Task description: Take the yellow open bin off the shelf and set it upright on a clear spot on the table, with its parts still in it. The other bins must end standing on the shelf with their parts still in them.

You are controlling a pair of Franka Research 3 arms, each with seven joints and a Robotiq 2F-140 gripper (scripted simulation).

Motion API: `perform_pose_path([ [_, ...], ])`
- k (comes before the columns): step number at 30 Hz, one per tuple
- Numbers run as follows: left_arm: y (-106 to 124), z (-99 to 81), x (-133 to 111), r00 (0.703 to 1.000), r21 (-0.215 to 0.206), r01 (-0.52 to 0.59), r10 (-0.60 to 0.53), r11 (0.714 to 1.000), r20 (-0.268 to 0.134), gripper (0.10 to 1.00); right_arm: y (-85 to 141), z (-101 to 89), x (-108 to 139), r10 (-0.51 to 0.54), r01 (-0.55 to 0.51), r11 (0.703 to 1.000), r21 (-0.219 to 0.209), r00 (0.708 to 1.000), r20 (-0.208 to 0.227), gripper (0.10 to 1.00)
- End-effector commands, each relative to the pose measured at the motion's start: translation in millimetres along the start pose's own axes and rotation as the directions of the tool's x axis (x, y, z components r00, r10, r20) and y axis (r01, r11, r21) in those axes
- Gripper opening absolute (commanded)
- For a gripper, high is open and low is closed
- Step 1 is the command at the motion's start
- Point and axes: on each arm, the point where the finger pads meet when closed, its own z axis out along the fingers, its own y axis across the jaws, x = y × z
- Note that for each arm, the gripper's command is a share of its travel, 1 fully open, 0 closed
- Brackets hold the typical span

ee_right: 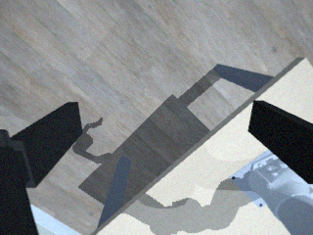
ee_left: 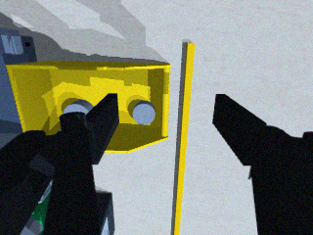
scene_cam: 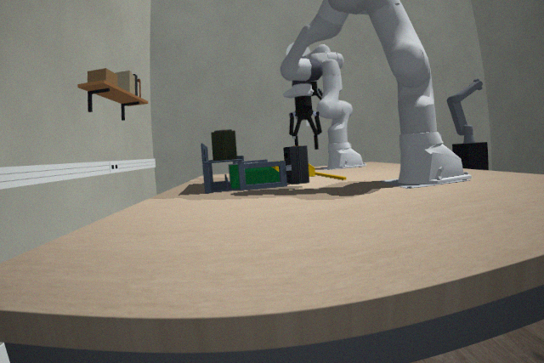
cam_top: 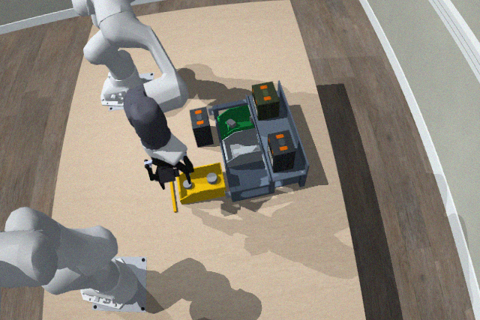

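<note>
The yellow bin (cam_top: 203, 195) (scene_cam: 311, 170) (ee_left: 142, 134) stands upright on the table in front of the shelf (cam_top: 247, 180) (ee_left: 12, 98), its far end close to the shelf front; contact is unclear. Two round grey parts lie inside. A green bin (cam_top: 244, 114) (scene_cam: 261, 175) with a grey part and a grey bin (cam_top: 240, 140) sit on the shelf's lower level. My left gripper (cam_top: 176, 185) (scene_cam: 306, 145) (ee_left: 165, 108) is partly open and empty, above the bin's near end. My right gripper (ee_right: 165, 117) is open and empty, away from the bins.
A thin yellow bar (cam_top: 173, 198) (scene_cam: 330, 175) (ee_left: 184, 132) lies beside the bin's near end. A black box (cam_top: 203, 134) (scene_cam: 297, 164) stands on the table before the green bin. Two more boxes, one dark green (cam_top: 266, 105) (scene_cam: 223, 144) and one black (cam_top: 281, 157), stand on the upper shelf.
</note>
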Motion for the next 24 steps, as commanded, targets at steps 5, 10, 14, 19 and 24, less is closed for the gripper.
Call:
perform_pose_path([
  [5,1.0,-3.9,-2.8,1.000,-0.004,-0.009,0.009,1.000,0.009,0.617,0.0,-0.1,0.0,0.000,0.000,1.000,0.000,1.000,0.000,1.000],
  [10,1.0,-4.4,-2.8,1.000,-0.004,-0.009,0.009,1.000,0.009,0.617,0.0,-0.1,0.0,0.000,0.000,1.000,0.000,1.000,0.000,1.000],
  [14,1.0,-4.4,-2.8,1.000,-0.004,-0.009,0.009,1.000,0.009,0.099,0.0,-0.1,0.0,0.000,0.000,1.000,0.000,1.000,0.000,1.000],
  [19,1.0,-4.4,-2.8,1.000,-0.004,-0.009,0.009,1.000,0.009,0.099,0.0,-0.1,0.0,0.000,0.000,1.000,0.000,1.000,0.000,1.000],
  [24,1.0,-4.4,-2.8,1.000,-0.004,-0.009,0.009,1.000,0.009,0.099,0.0,-0.1,0.0,0.000,0.000,1.000,0.000,1.000,0.000,1.000],
])
